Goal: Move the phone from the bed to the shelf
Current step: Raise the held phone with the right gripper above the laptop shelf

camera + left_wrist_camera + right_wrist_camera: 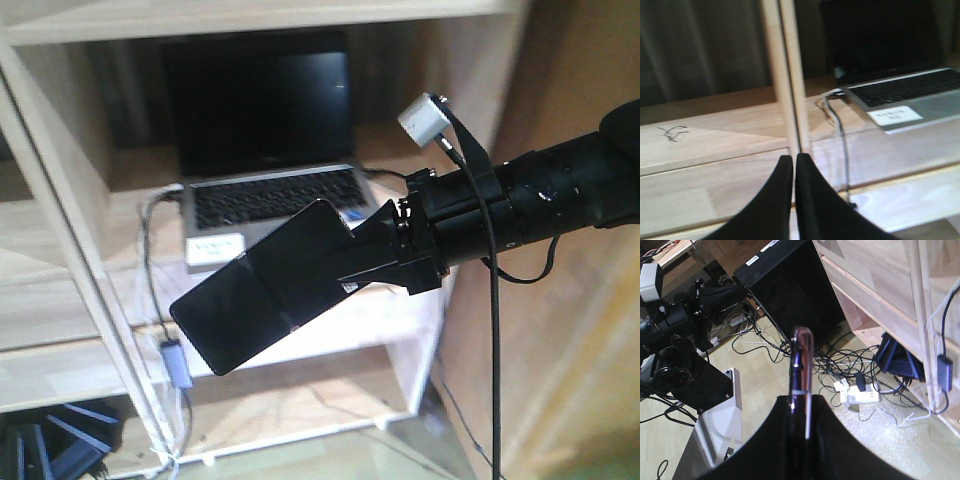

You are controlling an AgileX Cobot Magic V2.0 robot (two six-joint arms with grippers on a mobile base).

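Note:
The phone (258, 292), a glossy black slab with a seam across its middle, hangs in the air in front of the light wood shelf (60, 335). My right gripper (356, 256) is shut on the phone's upper right end. In the right wrist view the phone (801, 360) stands edge-on between the fingers of the right gripper (801, 401), and the shelf (875, 287) is at the upper right. My left gripper (793, 159) is shut on nothing, just in front of a shelf board (715, 175) and facing an upright divider (787, 75). The bed is out of view.
An open grey laptop (265, 150) stands on the shelf board behind the phone, with a cable (150, 270) trailing down to an adapter (176, 362). The laptop (910, 92) also lies right of the divider. On the floor are tangled cables and a power strip (860, 396).

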